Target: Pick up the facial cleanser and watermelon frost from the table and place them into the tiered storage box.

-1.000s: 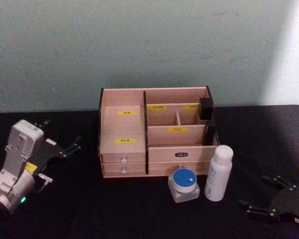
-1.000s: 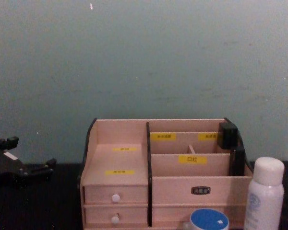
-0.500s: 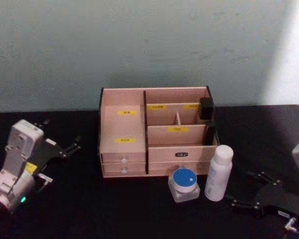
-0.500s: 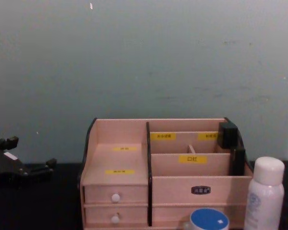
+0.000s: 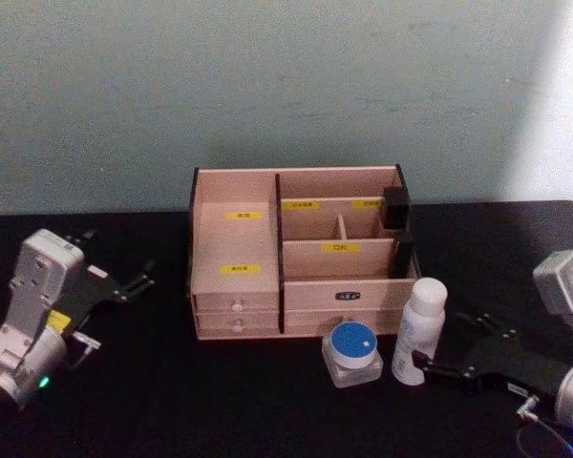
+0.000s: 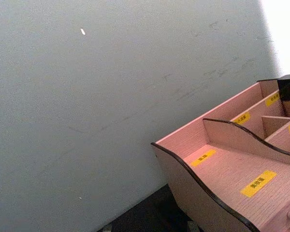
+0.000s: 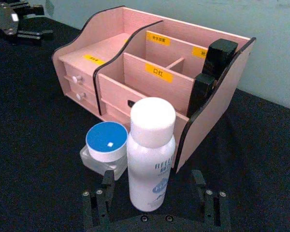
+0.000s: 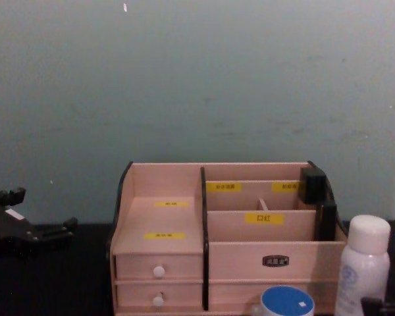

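Observation:
A white bottle (image 5: 418, 329) (image 7: 151, 154) (image 8: 362, 266) with a white cap and a clear jar (image 5: 352, 353) (image 7: 105, 147) with a blue lid stand side by side on the black table. They are just in front of the tiered storage box (image 5: 234, 250) (image 7: 150, 82) (image 8: 250, 260). I cannot tell which is the facial cleanser and which the watermelon frost. My right gripper (image 5: 439, 339) (image 7: 151, 182) is open and low, with a finger on each side of the bottle's lower part. My left gripper (image 5: 119, 253) (image 8: 43, 209) rests open, left of the box.
Two small black items (image 5: 396, 207) stand along the box's right side. The box's other compartments look bare. Its two small white-knobbed drawers (image 5: 236, 315) are shut. A pale wall rises close behind the table.
My right gripper has come in from the right edge, leftward across the table, until its open fingers reach the white bottle. The left arm, bottle and jar have not moved.

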`<state>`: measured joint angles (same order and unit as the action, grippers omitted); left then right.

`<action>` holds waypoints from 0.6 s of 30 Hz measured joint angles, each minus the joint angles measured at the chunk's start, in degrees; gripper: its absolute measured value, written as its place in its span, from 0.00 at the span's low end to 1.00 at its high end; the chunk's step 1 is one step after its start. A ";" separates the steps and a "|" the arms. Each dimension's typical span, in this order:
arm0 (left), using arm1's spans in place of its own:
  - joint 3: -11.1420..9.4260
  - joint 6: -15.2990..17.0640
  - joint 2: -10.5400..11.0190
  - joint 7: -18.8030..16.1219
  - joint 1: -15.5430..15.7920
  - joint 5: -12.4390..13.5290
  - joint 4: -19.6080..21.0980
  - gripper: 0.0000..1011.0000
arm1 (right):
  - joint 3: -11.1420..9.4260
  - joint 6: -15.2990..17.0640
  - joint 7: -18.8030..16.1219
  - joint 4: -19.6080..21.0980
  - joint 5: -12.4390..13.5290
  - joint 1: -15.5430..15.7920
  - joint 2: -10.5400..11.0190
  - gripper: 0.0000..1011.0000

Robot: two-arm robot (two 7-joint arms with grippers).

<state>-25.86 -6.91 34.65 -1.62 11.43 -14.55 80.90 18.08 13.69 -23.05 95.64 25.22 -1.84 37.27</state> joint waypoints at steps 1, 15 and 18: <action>0.00 0.00 0.00 0.00 0.00 0.00 0.00 0.99 | 0.11 0.02 0.05 -0.22 -0.12 -0.23 -0.25 0.99; 0.00 0.00 0.00 0.00 0.00 0.00 0.00 0.99 | 1.19 0.27 0.07 -2.72 -1.38 -2.96 -3.20 0.99; 0.00 0.00 0.00 0.00 0.00 0.00 0.00 0.99 | 1.39 0.25 -0.05 -3.05 -1.58 -3.37 -3.62 0.99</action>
<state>-25.86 -6.91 34.64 -1.62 11.43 -14.55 80.90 19.47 13.94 -23.09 92.58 23.64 -5.21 33.65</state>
